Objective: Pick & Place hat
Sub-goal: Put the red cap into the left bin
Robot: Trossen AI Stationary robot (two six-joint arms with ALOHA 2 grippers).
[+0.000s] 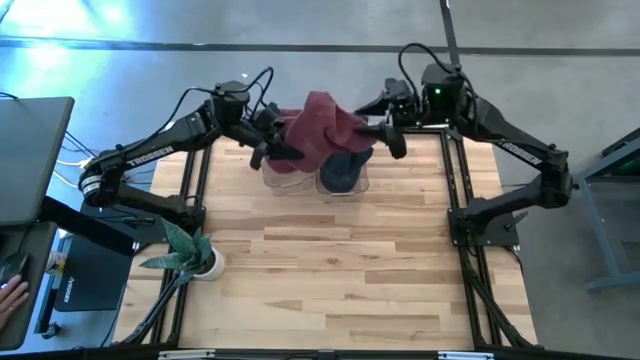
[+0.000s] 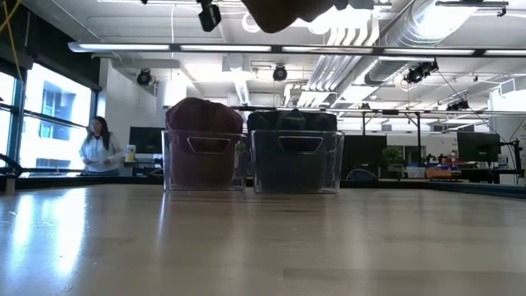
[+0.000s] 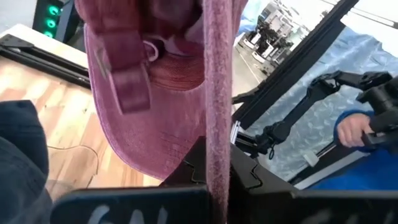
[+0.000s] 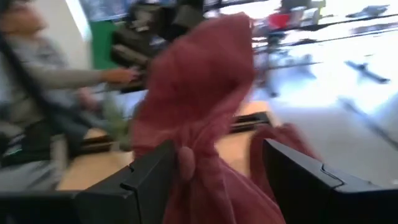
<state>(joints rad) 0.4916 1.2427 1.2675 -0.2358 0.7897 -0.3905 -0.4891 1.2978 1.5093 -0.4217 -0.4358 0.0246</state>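
- Maroon hat [image 3: 155,93] filled the left wrist view, its brim pinched edge-on in the left gripper [image 1: 275,150], fingers clamped together on it.
- It hung at twelve o'clock, above the two clear bins [image 1: 345,182].
- Right gripper [image 1: 385,135] stood spread apart, cloth between its fingers.
- Soft, light, floppy — best held at the stiffer brim.

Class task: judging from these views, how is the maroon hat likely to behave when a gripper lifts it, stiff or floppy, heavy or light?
Probably floppy: the maroon hat drapes and folds, hanging from the left gripper. Likely light, since an edge pinch carries it. It may sag or swing over the bins.
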